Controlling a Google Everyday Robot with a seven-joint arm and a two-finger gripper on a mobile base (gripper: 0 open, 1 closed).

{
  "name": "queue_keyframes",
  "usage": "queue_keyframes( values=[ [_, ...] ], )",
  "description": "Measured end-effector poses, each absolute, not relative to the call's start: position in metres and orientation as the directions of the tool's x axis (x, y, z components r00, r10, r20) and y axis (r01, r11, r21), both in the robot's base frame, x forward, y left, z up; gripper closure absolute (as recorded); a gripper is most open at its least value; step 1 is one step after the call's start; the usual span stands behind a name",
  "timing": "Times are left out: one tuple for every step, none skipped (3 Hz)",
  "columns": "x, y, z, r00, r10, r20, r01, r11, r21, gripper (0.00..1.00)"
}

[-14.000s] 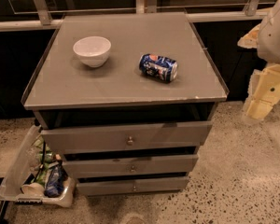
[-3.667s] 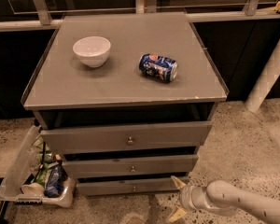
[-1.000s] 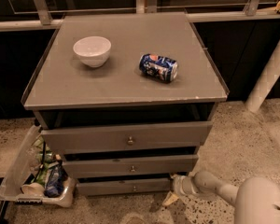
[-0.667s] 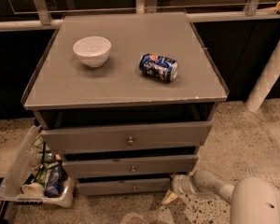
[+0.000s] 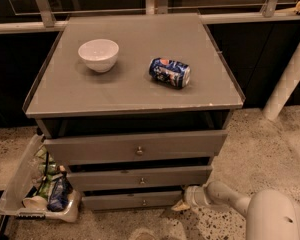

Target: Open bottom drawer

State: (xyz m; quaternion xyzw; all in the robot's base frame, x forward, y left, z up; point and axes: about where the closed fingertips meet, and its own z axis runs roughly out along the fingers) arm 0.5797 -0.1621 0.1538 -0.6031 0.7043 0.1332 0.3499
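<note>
The bottom drawer (image 5: pixel 132 201) is the slimmest grey front, lowest of three in the grey cabinet, with a tiny round metal knob (image 5: pixel 144 202) at its middle. Its front sits a little behind the two drawer fronts above it. My gripper (image 5: pixel 182 204) is low near the floor at the drawer's right end, reaching in from the right on a white arm (image 5: pixel 230 196). It is beside the drawer front's right edge, well right of the knob.
The middle drawer (image 5: pixel 140 178) and top drawer (image 5: pixel 136 147) stick out above. A white bowl (image 5: pixel 98 54) and a lying blue can (image 5: pixel 170 72) rest on the cabinet top. A clear bin (image 5: pixel 37 190) of bottles stands on the floor at the left. A white post (image 5: pixel 290 79) is at the right.
Over the last second the arm has shifted slightly, with the gripper staying at the bottom drawer's right end. Earlier the arm came down from the upper right to the floor.
</note>
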Motion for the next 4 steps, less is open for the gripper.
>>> queue_keyframes(
  values=[
    [0.58, -0.162, 0.157, -0.027, -0.757, -0.653, -0.943, 0.236, -0.234, 0.49],
    [0.58, -0.162, 0.162, -0.027, -0.757, -0.653, -0.943, 0.236, -0.235, 0.72],
    [0.574, -0.173, 0.175, 0.006, -0.767, -0.642, -0.941, 0.213, -0.264, 0.95],
    [0.574, -0.173, 0.175, 0.007, -0.767, -0.642, -0.941, 0.213, -0.264, 0.0]
  ],
)
